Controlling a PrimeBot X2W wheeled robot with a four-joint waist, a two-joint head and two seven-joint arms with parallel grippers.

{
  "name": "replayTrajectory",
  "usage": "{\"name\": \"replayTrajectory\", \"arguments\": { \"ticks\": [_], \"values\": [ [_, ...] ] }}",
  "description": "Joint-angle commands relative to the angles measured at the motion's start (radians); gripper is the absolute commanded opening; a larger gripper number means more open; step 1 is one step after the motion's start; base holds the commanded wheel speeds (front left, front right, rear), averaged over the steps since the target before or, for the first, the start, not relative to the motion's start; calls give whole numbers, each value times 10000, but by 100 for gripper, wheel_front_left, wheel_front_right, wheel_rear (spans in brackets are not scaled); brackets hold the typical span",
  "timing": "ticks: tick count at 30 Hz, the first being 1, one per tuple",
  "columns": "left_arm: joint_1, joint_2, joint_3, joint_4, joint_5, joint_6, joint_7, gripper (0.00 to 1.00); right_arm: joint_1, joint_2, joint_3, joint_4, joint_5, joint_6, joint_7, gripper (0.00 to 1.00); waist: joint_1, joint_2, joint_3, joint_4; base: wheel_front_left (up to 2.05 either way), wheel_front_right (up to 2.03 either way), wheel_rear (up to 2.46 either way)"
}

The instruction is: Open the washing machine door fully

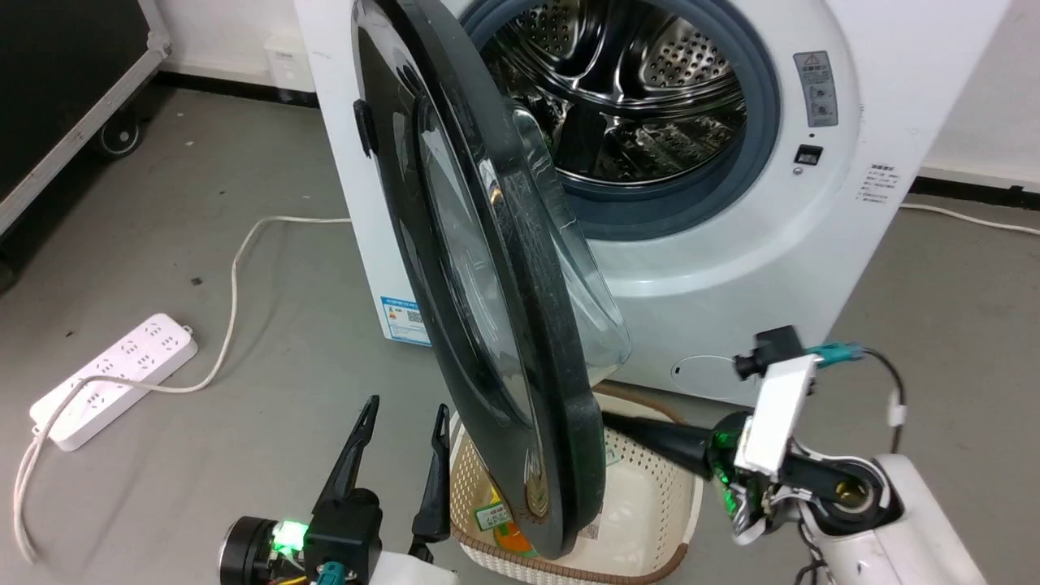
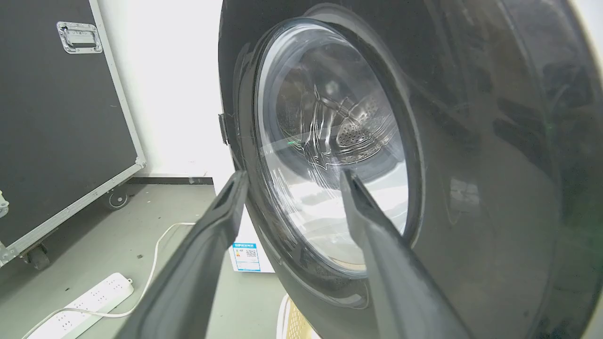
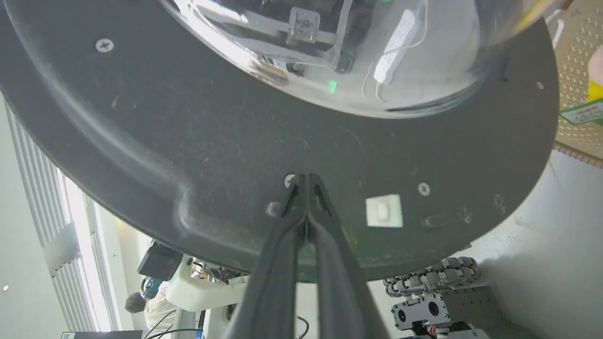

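- Head view, nearest: left gripper, jaws spread and empty, just outside the glossy front of the washing machine door;
- right gripper, jaws pressed together, tips apparently touching the door's inner face low down, above a laundry basket;
- door stands about half open, hinged leftward; pushing it left, away from the drum, suits the right arm.

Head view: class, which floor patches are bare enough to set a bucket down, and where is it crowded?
Free: the grey floor between the power strip, its cable and the washing machine door; also the floor right of the washing machine. Crowded: around the door's lower edge, with the basket and right gripper.
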Motion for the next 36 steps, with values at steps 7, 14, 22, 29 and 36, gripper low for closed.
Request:
{"name": "replayTrajectory", "arguments": {
  "ticks": [7,14,22,29,36],
  "values": [
    [151,-71,170,96,-152,-126,-55,100,345,-603,-878,-1642,-2211,12,-2797,100,0,0,-231,-380,0,0,0],
    [57,-118,340,58,-226,-264,-55,100,812,-2147,-181,-3629,-5754,12,-6587,100,0,0,-215,-791,0,0,0],
    [147,-169,776,-20,-311,-420,-55,100,2677,-2679,-727,-4265,-10591,12,-10915,100,0,0,-232,-1356,0,0,0],
    [366,-185,988,2,-296,-636,-55,100,4346,-1119,-2012,-4962,-12545,12,-11484,100,0,0,-259,-1628,0,0,0],
    [444,-222,1012,124,-299,-748,-55,100,5147,-306,-1760,-5087,-13525,12,-11553,100,0,0,-287,-1794,0,0,0]
  ]
}}
